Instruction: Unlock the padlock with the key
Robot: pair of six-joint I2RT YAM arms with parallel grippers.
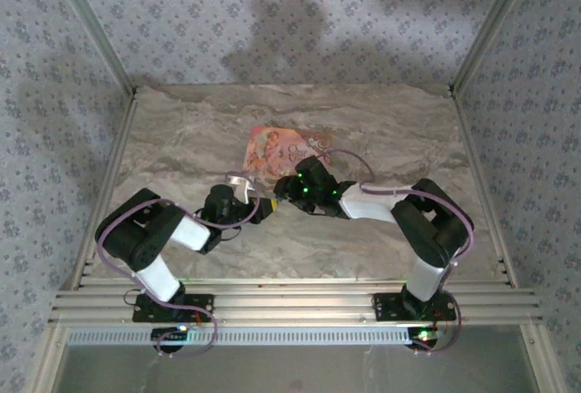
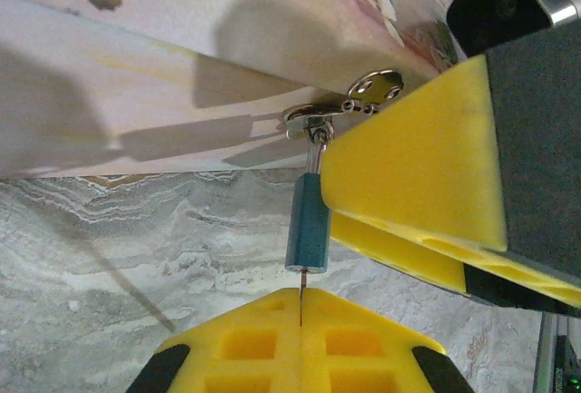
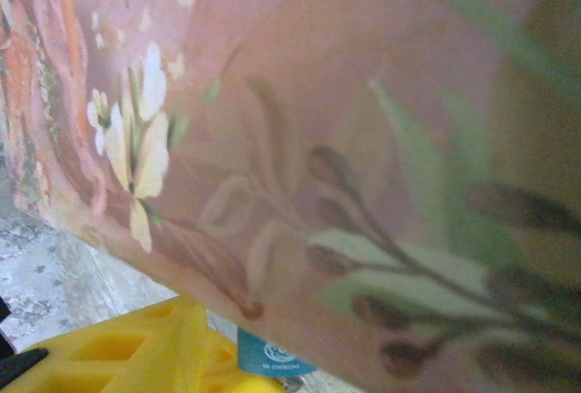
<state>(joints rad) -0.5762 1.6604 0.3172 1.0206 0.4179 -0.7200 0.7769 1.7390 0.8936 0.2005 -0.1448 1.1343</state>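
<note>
Yellow-padded left gripper pinches the key below the teal padlock; right gripper beside it, grip unclear.

Pink floral box on a marble-look tabletop, inside a wallpapered enclosure.

Pink floral box lies flat near the middle of the tabletop, slightly skewed. Close up, its pink print shows white flowers, green leaves and dark buds. One pale glossy face carries a silver metal clasp jutting from its edge. Tabletop is grey-beige veined stone pattern, also seen under the box corner. Walls have grey-blue wallpaper with a small repeated motif and soft shadows. An aluminium upright slants at the left. Ribbed aluminium rails run along the near edge.
</note>
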